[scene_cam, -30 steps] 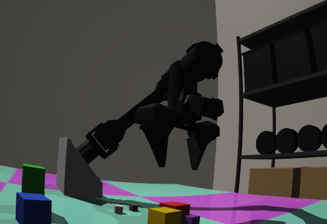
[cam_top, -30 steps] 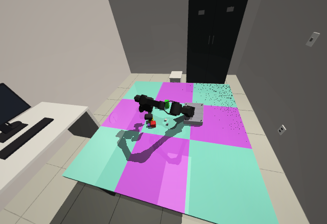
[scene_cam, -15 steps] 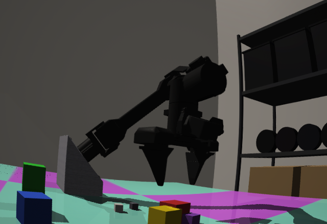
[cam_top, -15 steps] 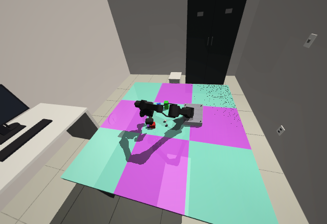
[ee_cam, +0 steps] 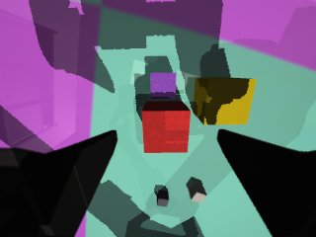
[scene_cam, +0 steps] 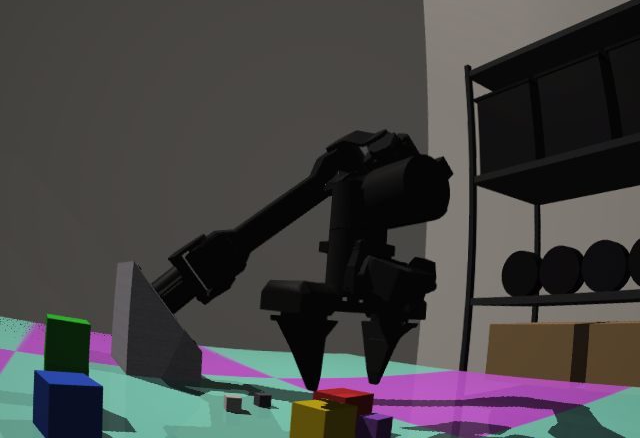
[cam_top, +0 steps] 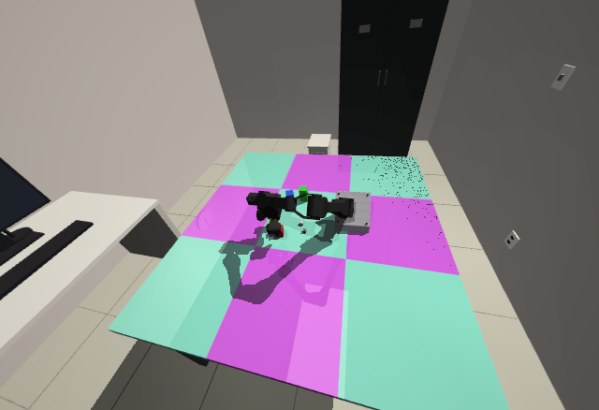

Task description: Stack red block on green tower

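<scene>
1. Top view: The arm reached out from its grey base (cam_top: 354, 212) over the checkered counter (cam_top: 406, 309). The red block (cam_top: 279, 229) lay under the wrist. The green tower (cam_top: 303, 191) stood well apart, just beside a blue block (cam_top: 289, 194). Risk: a low carry path could sweep the tower over.

2. Exterior view: The gripper (scene_cam: 343, 384) hung with jaws wide apart and nothing between them, tips just above the red block (scene_cam: 345, 398). A yellow block (scene_cam: 323, 417) and a purple block (scene_cam: 376, 424) sat close by. Risk: a descending finger could strike the yellow block and shove the target.

3. Wrist view: The red block (ee_cam: 166, 130) lay between the jaws, the purple block (ee_cam: 163, 83) just behind it. Risk: an off-centre closure could twist the block, giving a tilted release on the tower.
</scene>
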Robot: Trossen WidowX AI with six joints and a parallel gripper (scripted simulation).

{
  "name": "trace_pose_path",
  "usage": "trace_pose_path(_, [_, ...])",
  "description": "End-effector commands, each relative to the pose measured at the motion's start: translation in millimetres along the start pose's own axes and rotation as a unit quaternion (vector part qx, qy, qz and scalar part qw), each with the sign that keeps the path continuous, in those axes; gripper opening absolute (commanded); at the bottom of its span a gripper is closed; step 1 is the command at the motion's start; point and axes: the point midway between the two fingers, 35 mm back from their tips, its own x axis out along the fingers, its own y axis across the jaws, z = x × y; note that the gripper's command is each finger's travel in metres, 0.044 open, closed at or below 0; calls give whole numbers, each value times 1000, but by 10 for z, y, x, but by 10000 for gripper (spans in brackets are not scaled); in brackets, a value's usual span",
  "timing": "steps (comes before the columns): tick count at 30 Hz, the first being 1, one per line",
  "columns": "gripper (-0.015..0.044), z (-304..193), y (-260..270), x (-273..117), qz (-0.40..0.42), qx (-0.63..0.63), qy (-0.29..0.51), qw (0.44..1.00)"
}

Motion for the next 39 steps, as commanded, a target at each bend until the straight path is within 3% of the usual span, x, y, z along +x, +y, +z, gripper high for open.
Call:
trace_pose_path(1, [440, -6, 2, 71, 2, 2, 1, 1000])
trace_pose_path(21, [440, -15, 10, 390, 4, 2, 0, 1000])
trace_pose_path(39, [440, -16, 11, 400, 4, 2, 0, 1000])
